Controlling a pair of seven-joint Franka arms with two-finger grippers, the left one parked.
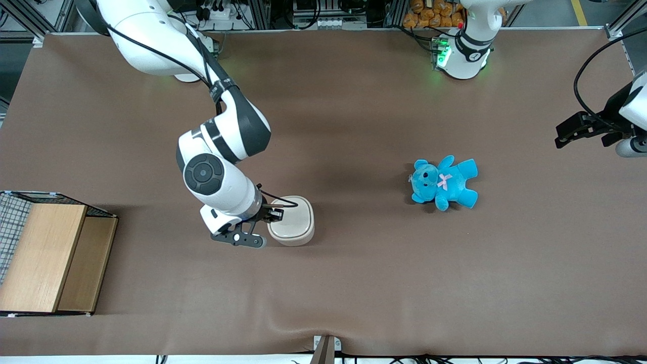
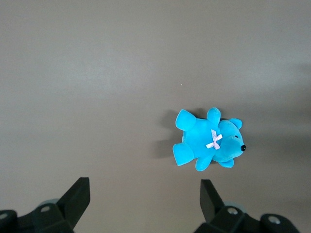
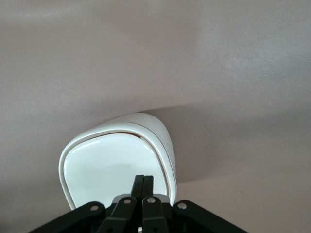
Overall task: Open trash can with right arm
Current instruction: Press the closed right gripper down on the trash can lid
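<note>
I stood and watched the right arm (image 1: 222, 151) bend down over the table (image 1: 354, 101). Seen from the front, it reached in from about eleven o'clock. Its black gripper (image 1: 275, 215) was just above the trash can (image 1: 293, 222), at the can's nine o'clock edge.

The two fingers (image 3: 138, 187) were pressed tight together and held nothing. I think they were closed like that to make one firm tip for pushing or lifting the lid (image 3: 114, 167). The tip sat right at the lid's edge, touching it or almost touching it. I could not tell which. A thin dark line showed between the lid and the rim at the edge away from the gripper, so the lid may have been a tiny bit up there.

The can stood upright near the middle of the table, a little toward seven o'clock. A blue teddy (image 1: 444, 183) lay on its back at about two o'clock from the can, well apart. A wooden box (image 1: 45, 258) sat at about eight o'clock, at the working arm's end of the table.

The table had a smooth brown cover. Metal frames and cables ran along the edge by the arm bases.
</note>
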